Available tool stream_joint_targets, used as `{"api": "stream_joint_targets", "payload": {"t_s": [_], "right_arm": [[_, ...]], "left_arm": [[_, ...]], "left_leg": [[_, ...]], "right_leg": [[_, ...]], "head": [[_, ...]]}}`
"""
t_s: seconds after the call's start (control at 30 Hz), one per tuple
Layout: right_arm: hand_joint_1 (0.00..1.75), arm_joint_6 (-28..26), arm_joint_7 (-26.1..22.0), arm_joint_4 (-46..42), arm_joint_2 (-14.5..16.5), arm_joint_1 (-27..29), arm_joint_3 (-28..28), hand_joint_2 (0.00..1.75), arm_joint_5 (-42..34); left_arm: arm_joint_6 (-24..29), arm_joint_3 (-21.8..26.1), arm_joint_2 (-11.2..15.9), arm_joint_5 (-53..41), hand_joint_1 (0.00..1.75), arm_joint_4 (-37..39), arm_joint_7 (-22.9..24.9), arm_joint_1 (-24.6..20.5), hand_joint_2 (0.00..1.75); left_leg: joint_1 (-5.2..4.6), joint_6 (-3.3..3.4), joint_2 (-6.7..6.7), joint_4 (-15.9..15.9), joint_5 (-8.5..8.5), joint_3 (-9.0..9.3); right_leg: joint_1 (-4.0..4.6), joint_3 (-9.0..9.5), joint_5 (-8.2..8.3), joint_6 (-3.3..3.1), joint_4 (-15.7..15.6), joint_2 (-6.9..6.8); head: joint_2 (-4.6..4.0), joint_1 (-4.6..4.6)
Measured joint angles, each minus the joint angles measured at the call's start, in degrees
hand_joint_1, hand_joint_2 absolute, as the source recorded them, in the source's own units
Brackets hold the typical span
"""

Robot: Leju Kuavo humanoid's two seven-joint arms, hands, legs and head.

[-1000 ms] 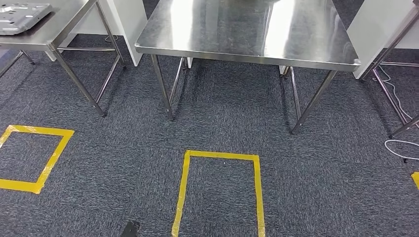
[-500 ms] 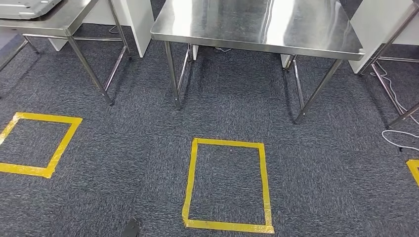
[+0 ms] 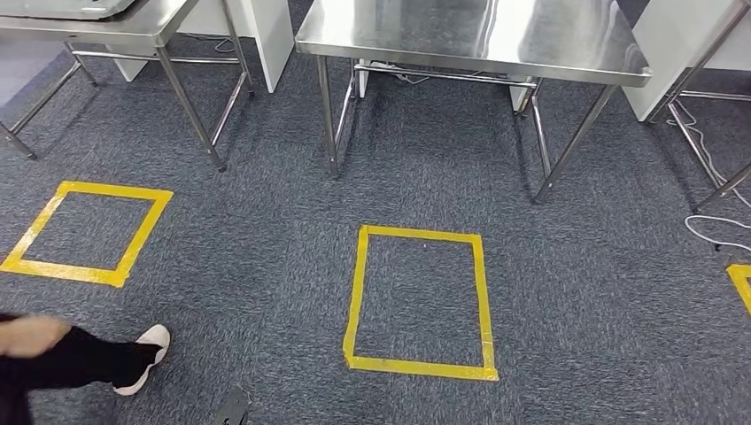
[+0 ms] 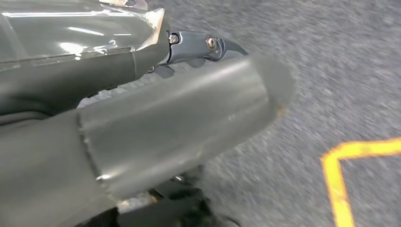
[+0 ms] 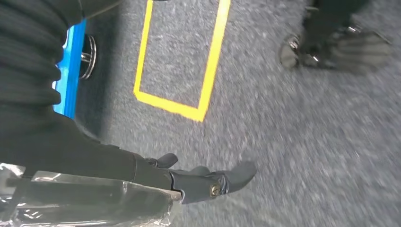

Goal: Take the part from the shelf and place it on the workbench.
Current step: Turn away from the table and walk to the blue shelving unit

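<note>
In the head view, a flat grey metal piece, which seems to be the part (image 3: 53,7), lies on the steel table (image 3: 168,27) at the far left, cut by the picture's edge, so its shape is not clear. It is pale, dull and thin. To the right of that table stands the workbench (image 3: 398,35), with a shiny steel top on thin legs. On the dark carpet (image 3: 266,266) in front of the workbench there is a yellow tape rectangle (image 3: 358,292), and a second tape square (image 3: 142,232) in front of the left table. At the near left a person's leg (image 3: 80,359) in dark trousers, with a white shoe (image 3: 146,354), steps on the carpet.

In the left wrist view, the left hand (image 4: 179,118) hangs over the carpet. The thick grey thumb is stretched out, and the dark fingers (image 4: 222,45) are stretched too, apart from the thumb, with carpet visible between them. Nothing lies between thumb and fingers. A glossy clear film (image 4: 71,33) covers the hand behind the fingers. Beyond the thumb's tip, a corner of yellow tape (image 4: 333,175) is on the floor.

In the right wrist view, the right hand (image 5: 198,182) also hangs over the carpet. Its dark fingers (image 5: 236,175) are straight and lie close together, with the small thumb a little apart from them; they hold nothing. Crinkled clear film (image 5: 85,203) sits behind them. Above the fingers in the picture a yellow tape outline (image 5: 208,71) is on the floor, and beside it a blue bar (image 5: 71,75). The part is near neither hand.
</note>
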Motion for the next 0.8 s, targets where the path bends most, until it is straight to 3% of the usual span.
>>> {"api": "stream_joint_targets", "payload": {"t_s": [0.03,0.07,0.1,0.17,0.2,0.23,0.3,0.37,0.4,0.43,0.47,0.5,0.57,0.6,0.67,0.73,0.8], "right_arm": [[0.0,-0.06,0.13,-0.03,0.01,-0.04,0.0,1.75,-0.02],[0.0,-0.13,0.27,-0.07,-0.01,-0.09,0.0,1.75,-0.06],[0.0,-0.19,0.4,-0.1,0.03,-0.11,0.0,1.75,-0.13],[0.0,-0.21,0.56,-0.04,0.35,-0.05,0.0,1.75,-0.28],[0.0,-0.22,0.61,0.0,0.45,0.05,0.0,1.75,-0.36],[0.0,-0.24,0.66,0.03,0.5,0.17,0.0,1.75,-0.43],[0.0,-0.32,0.71,0.07,0.55,0.3,0.0,1.75,-0.58],[0.0,-0.39,0.71,0.07,0.5,0.31,-0.01,1.75,-0.67],[0.0,-0.4,0.71,0.07,0.44,0.33,-0.01,1.75,-0.68],[0.0,-0.4,0.71,0.07,0.39,0.37,-0.02,1.75,-0.69],[0.0,-0.4,0.69,0.07,0.35,0.39,-0.02,1.75,-0.69],[0.0,-0.4,0.65,0.07,0.32,0.38,-0.02,1.75,-0.68],[0.0,-0.4,0.54,0.07,0.27,0.2,-0.02,1.75,-0.62],[0.0,-0.4,0.5,0.07,0.24,0.14,-0.02,1.75,-0.59],[0.0,-0.36,0.5,0.07,0.19,0.04,-0.02,1.75,-0.55],[0.0,-0.27,0.5,0.07,0.16,-0.02,-0.02,1.75,-0.55],[0.0,-0.22,0.49,0.07,0.15,0.0,-0.02,1.75,-0.55]], "left_arm": [[0.02,0.01,-0.03,-0.01,0.0,-0.08,-0.01,-0.17,0.0],[0.02,0.02,-0.06,-0.08,0.0,-0.15,-0.06,-0.33,0.0],[0.02,0.02,-0.09,-0.15,0.0,-0.21,-0.12,-0.45,0.0],[0.09,0.02,0.06,-0.36,0.0,-0.23,-0.33,-0.42,0.0],[0.16,0.03,0.11,-0.43,0.0,-0.23,-0.42,-0.36,0.0],[0.25,0.04,0.15,-0.53,0.0,-0.23,-0.51,-0.31,0.0],[0.34,0.06,0.1,-0.72,0.0,-0.23,-0.64,-0.27,0.0],[0.39,0.06,-0.02,-0.83,0.0,-0.21,-0.7,-0.25,0.0],[0.44,0.06,-0.07,-0.84,0.0,-0.2,-0.7,-0.24,0.0],[0.48,0.07,-0.1,-0.86,0.0,-0.19,-0.7,-0.23,0.0],[0.52,0.07,-0.13,-0.86,0.0,-0.19,-0.7,-0.23,0.0],[0.54,0.08,-0.14,-0.86,0.0,-0.19,-0.7,-0.23,0.0],[0.64,0.08,-0.2,-0.86,0.0,-0.19,-0.7,-0.26,0.0],[0.73,0.08,-0.23,-0.86,0.0,-0.19,-0.7,-0.28,0.0],[0.92,0.07,-0.3,-0.86,0.0,-0.19,-0.72,-0.32,0.0],[1.01,0.06,-0.28,-0.86,0.0,-0.19,-0.72,-0.32,0.0],[1.05,0.05,-0.22,-0.86,0.0,-0.19,-0.72,-0.32,0.0]], "left_leg": [[0.21,-0.42,-0.21,-3.84,-1.59,2.84],[-0.07,0.12,-0.31,-6.93,-3.47,4.61],[-0.63,1.03,-0.42,-9.24,-5.09,5.64],[-1.46,3.78,-0.3,-9.71,-4.49,4.74],[-1.45,4.67,-0.16,-9.94,-3.77,4.42],[-1.37,5.54,-0.04,-10.18,-3.0,4.06],[-1.24,6.58,0.27,-10.42,-1.78,3.21],[-1.51,6.89,0.56,-10.41,-0.97,2.27],[-1.71,6.93,0.71,-10.38,-0.58,1.79],[-1.9,6.91,0.81,-10.36,-0.23,1.37],[-2.03,6.83,0.85,-10.34,0.07,1.02],[-2.1,6.69,0.84,-10.33,0.31,0.79],[-2.2,6.18,0.81,-10.34,0.72,0.83],[-2.33,5.87,0.78,-10.3,0.91,0.95],[-2.58,5.26,0.64,-10.29,1.28,1.01],[-2.38,4.81,0.56,-9.57,0.62,0.6],[-2.16,4.62,0.51,-5.31,-2.63,-1.31]], "right_leg": [[-0.23,-1.43,0.31,0.71,1.25,-0.03],[-0.4,-2.26,0.81,1.58,1.72,-0.05],[-0.5,-2.73,1.4,2.47,1.71,-0.06],[-1.14,-2.46,3.04,4.04,-0.05,-0.06],[-1.24,-2.62,3.21,4.3,-0.46,-0.02],[-1.3,-3.0,2.58,4.22,-0.15,0.03],[-1.25,-4.67,-1.49,3.09,4.16,0.12],[-0.66,-6.73,-6.15,2.44,12.15,0.31],[-0.26,-7.16,-7.46,2.5,15.38,0.43],[0.13,-6.55,-7.9,2.66,16.7,0.56],[0.41,-4.61,-7.63,2.78,15.43,0.63],[0.61,-1.51,-7.04,2.8,11.95,0.65],[1.15,4.35,-6.59,2.22,4.09,0.83],[1.53,5.88,-6.54,1.79,1.88,0.95],[2.28,6.19,-6.41,0.96,1.45,1.18],[1.8,5.89,-6.23,-0.05,1.32,1.12],[1.59,5.48,-5.71,-1.68,1.17,0.96]], "head": [[0.0,0.06],[0.0,0.19],[0.0,0.26],[-0.01,0.43],[-0.01,0.38],[-0.01,0.49],[0.0,0.85],[-0.01,1.16],[-0.01,1.21],[-0.01,1.22],[-0.01,1.22],[-0.01,1.23],[0.0,1.21],[0.0,1.2],[0.0,1.08],[0.0,0.88],[-0.01,0.63]]}}
